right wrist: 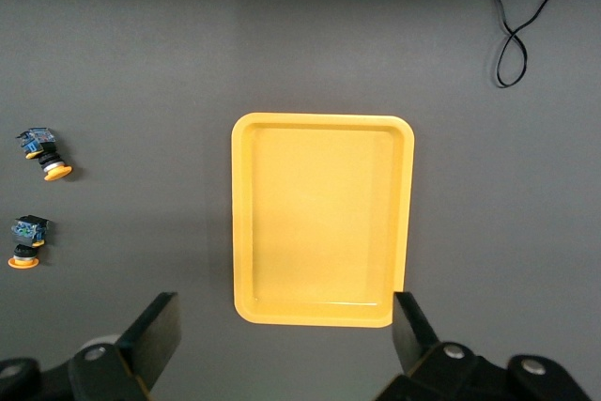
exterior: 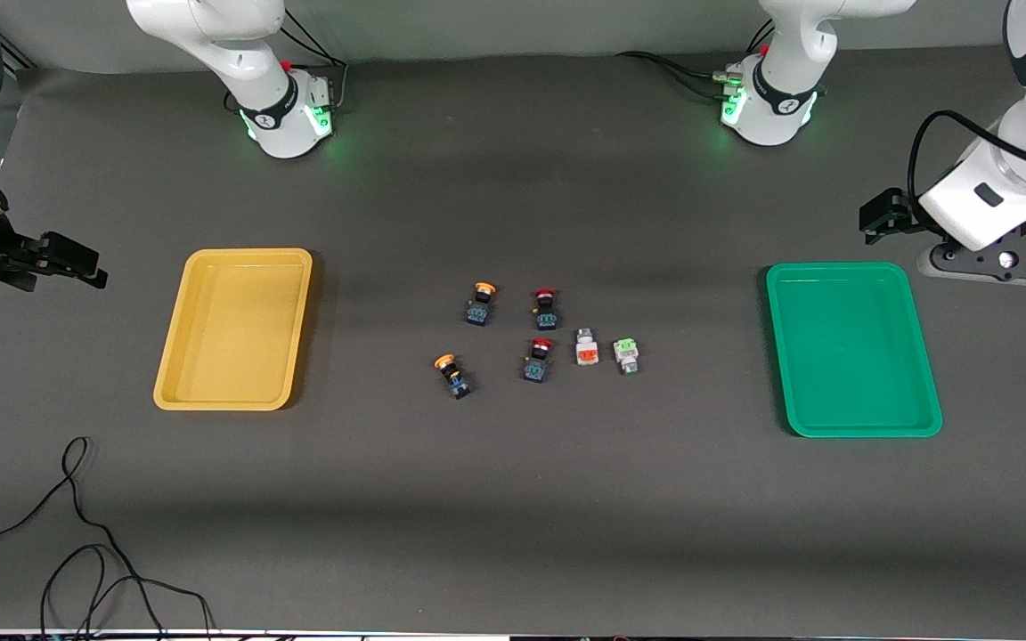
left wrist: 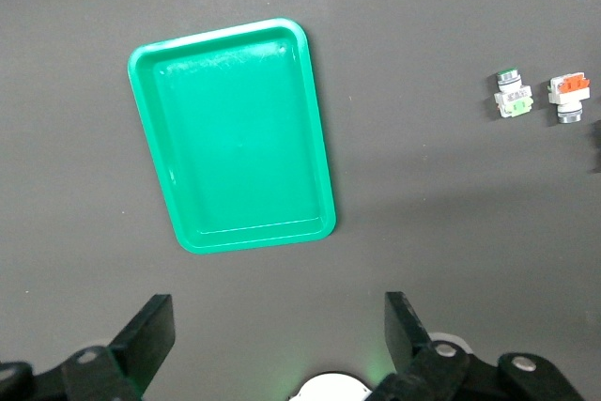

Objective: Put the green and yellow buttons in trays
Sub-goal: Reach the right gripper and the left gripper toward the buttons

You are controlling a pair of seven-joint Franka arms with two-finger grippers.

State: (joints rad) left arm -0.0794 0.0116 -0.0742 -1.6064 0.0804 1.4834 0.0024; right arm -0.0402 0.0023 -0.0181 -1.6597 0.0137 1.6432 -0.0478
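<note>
The yellow tray lies empty toward the right arm's end of the table and also shows in the right wrist view. The green tray lies empty toward the left arm's end and also shows in the left wrist view. Two yellow-capped buttons and the green-capped button lie on the table between the trays. My left gripper is open and empty, over the table beside the green tray. My right gripper is open and empty, over the table beside the yellow tray.
Two red-capped buttons and an orange-and-white button lie among the task buttons. A black cable loops on the table nearer the front camera than the yellow tray.
</note>
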